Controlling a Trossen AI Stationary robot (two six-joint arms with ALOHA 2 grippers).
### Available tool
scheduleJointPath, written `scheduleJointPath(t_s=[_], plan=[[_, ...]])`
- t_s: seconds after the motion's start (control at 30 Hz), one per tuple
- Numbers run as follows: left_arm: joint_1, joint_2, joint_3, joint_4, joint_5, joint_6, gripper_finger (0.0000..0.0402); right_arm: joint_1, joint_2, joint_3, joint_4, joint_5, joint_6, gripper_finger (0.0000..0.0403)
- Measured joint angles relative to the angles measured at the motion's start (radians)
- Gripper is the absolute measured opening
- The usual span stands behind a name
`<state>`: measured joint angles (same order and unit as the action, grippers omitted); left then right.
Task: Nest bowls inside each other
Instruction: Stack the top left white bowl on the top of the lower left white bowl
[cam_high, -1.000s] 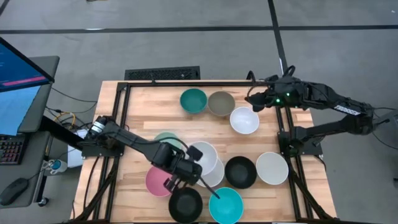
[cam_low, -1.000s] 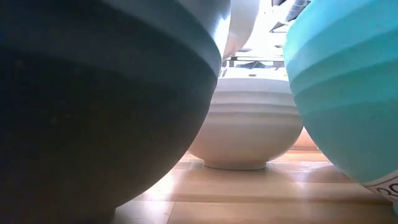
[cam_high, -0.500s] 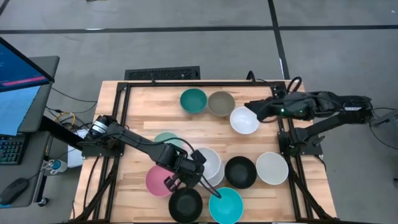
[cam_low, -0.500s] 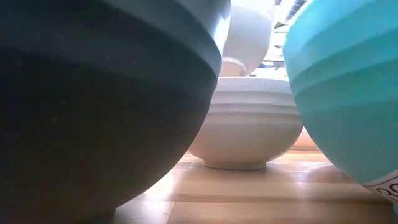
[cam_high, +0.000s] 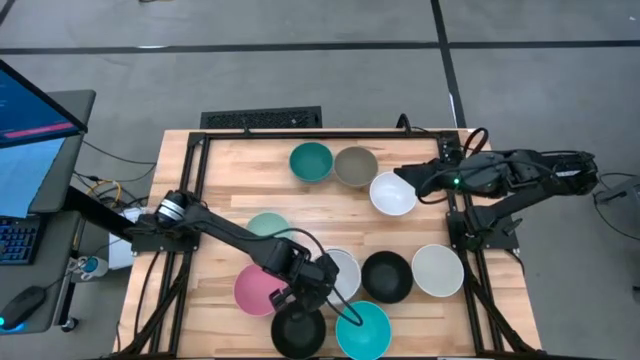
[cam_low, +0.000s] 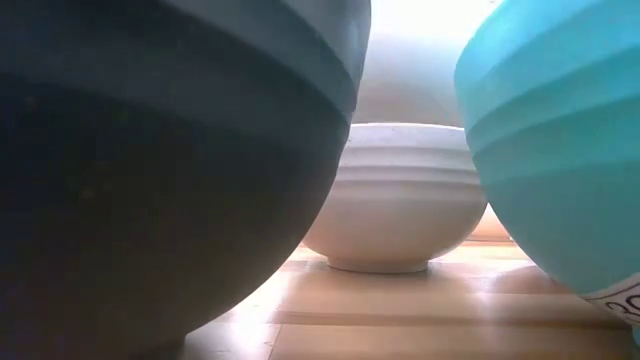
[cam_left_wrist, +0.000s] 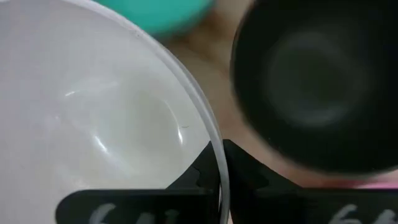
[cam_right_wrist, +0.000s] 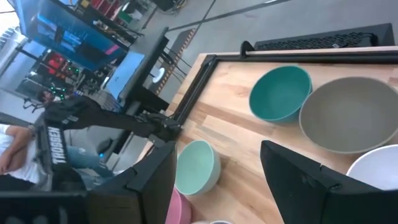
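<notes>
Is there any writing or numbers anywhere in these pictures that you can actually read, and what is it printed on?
"TROSSEN" on the left arm, seen from the right wrist.
Pale characters on the left gripper's fingers: too blurred to read.
Label on the cyan bowl: cut off, unreadable.
Monitor: too small to read.

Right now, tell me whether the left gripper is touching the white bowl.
Touching: the left wrist view shows the left gripper pinching the white bowl's rim.
</notes>
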<state>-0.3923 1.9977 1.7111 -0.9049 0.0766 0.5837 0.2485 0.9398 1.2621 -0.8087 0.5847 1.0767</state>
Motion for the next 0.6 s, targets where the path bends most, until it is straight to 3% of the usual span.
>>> scheduleJointPath(t_s=[0.17,0.6], plan=[[0.001,0.02,0.0,-0.012,-0.132,0.035,0.0,0.0,-0.001,0.0,0.002,-0.003,0.0,0.0256],[0.027,0.059,0.001,-0.097,-0.14,-0.051,0.0,0.0,-0.001,0.0,-0.013,-0.002,-0.003,0.0256]])
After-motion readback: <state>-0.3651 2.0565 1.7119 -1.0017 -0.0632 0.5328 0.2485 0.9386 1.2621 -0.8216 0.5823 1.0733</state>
